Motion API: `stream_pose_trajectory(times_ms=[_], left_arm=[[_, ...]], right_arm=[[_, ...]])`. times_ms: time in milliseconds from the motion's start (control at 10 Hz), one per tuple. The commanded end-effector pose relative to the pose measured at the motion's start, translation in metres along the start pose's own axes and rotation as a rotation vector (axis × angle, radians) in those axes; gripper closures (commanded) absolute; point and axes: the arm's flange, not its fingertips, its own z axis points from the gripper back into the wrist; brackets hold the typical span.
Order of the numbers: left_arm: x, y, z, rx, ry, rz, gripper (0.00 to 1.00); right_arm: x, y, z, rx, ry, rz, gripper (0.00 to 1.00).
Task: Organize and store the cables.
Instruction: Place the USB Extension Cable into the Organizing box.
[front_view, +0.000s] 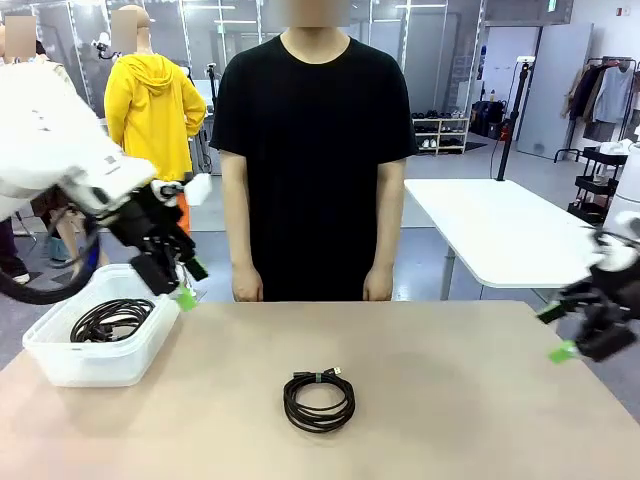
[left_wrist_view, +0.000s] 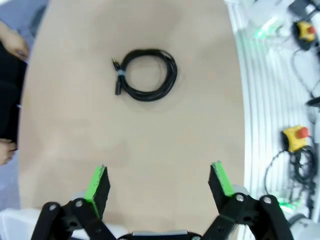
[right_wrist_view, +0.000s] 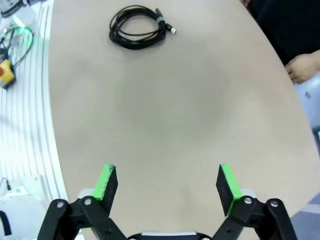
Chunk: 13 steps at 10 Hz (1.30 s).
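Left gripper (left_wrist_view: 159, 184) jaws wide, empty; right gripper (right_wrist_view: 168, 183) likewise

The table (front_view: 450, 400) has a smooth, matt tan top. The coiled cable (front_view: 319, 400) near its middle looks like black rubbery plastic with a slight sheen. At far left, the bin (front_view: 60, 365) is translucent white plastic, smooth-walled, with another black cable (front_view: 110, 320) inside.

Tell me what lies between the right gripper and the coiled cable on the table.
Nothing: in the right wrist view, only bare tabletop stretches from the open right gripper to the coiled cable.
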Motion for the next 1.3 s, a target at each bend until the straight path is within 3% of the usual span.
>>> stream_pose_trajectory(times_ms=[0, 300, 500, 600, 1200], left_arm=[[0.029, 0.027, -0.024, -0.022, 0.088, 0.027, 0.00], [0.067, 0.049, -0.100, -0.020, 0.177, 0.053, 0.00], [0.076, 0.053, -0.125, 0.030, 0.195, 0.157, 0.00], [0.075, 0.053, -0.132, 0.011, 0.207, 0.142, 0.00], [0.068, 0.049, -0.135, -0.011, 0.184, 0.120, 0.00]], right_arm=[[-0.048, 0.009, 0.030, 0.007, -0.153, -0.029, 0.00], [-0.120, 0.013, 0.057, 0.056, -0.374, -0.090, 0.00], [-0.139, 0.016, 0.047, 0.061, -0.426, -0.111, 0.00], [-0.124, 0.030, 0.059, 0.027, -0.350, -0.120, 0.00], [-0.124, 0.030, 0.059, 0.027, -0.350, -0.120, 0.00]])
